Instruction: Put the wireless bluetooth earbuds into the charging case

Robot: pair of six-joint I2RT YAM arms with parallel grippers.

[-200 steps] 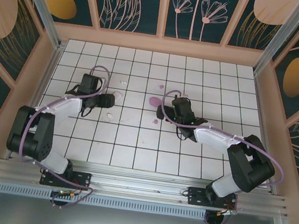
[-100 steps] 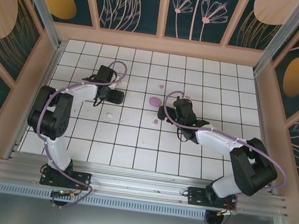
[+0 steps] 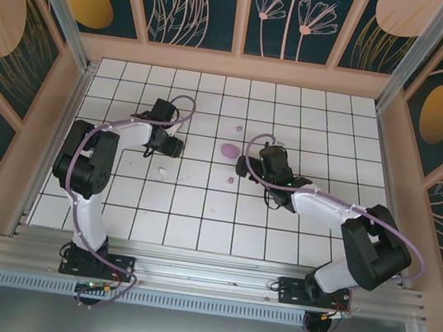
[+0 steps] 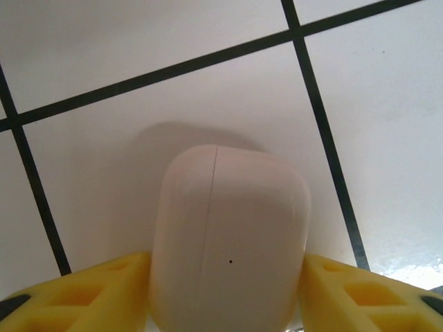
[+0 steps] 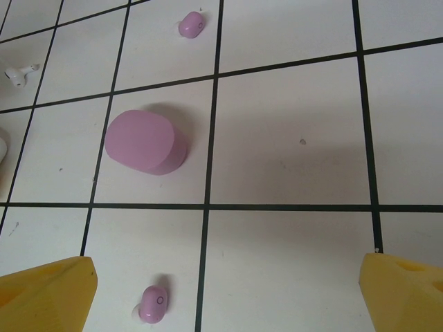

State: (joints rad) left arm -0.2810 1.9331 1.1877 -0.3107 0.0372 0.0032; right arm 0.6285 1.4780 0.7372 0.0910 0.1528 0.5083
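**Operator:** Which step are you on?

**Me:** The opening one, I'd judge. None of the earbuds is in a case yet. My left gripper has the white case between its yellow fingers. The wrist view shows a pad against each flank, so I read that as a grip, though I cannot tell how firm it is. The lid seam looks closed.

**Operator:** And your right?

**Me:** My right gripper hangs with its jaws spread wide and nothing between them. It is at about four o'clock of the lilac case, which lies shut on the tiled table.

**Operator:** Where are the buds?

**Me:** All loose on the tiles. One lilac earbud lies at twelve o'clock of the lilac case and the second lilac earbud at six, both apart from it. One white earbud sits at roughly twelve o'clock of my left gripper, and the other white earbud at six.

**Operator:** What does the next move need?

**Me:** I think the white case must be held steady while its lid is opened, and my free right side could do that. The shell is smooth and rounded, so it may slip if it is squeezed off-centre. After that, a narrow pinch on a white bud.
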